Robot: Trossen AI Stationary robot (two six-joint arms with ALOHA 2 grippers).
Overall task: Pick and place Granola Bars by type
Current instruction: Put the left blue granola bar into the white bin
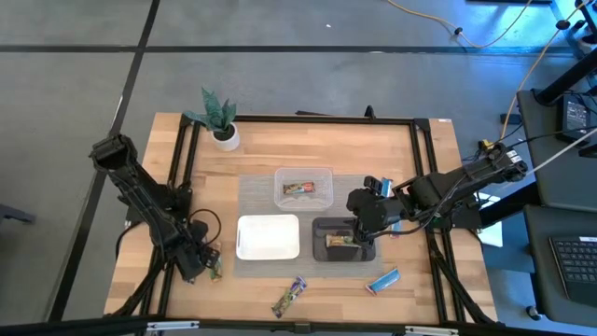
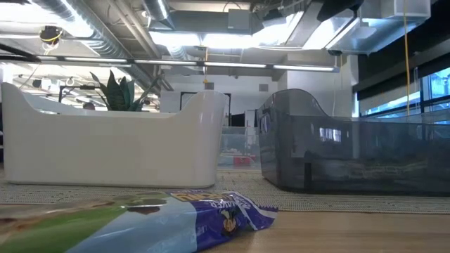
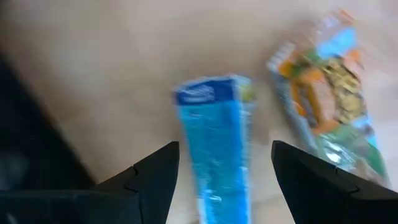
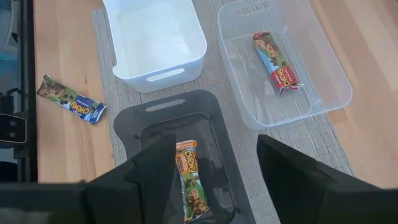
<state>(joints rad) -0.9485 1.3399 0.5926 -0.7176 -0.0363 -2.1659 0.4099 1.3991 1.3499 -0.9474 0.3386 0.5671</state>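
Observation:
My left gripper (image 1: 201, 263) (image 3: 224, 149) hangs open near the table's left near corner. Its fingers stand on either side of a blue-wrapped bar (image 3: 214, 140) lying flat on the wood, and an orange-green bar (image 3: 326, 93) lies beside it. My right gripper (image 1: 359, 227) (image 4: 214, 146) is open above the black tray (image 1: 317, 227), where an orange bar (image 4: 191, 180) lies flat. A red-brown bar (image 4: 277, 61) lies in the clear tray (image 1: 280, 175). A green-purple bar (image 1: 290, 297) (image 2: 140, 225) and another blue bar (image 1: 383, 280) lie near the table's near edge.
The white tray (image 1: 244, 224) (image 4: 186, 56) sits on a grey mat left of the black tray and holds no bar. A potted plant (image 1: 220, 121) stands at the far left. Black frame rails (image 1: 424, 187) run along the table's sides. Bare wood shows along the far edge.

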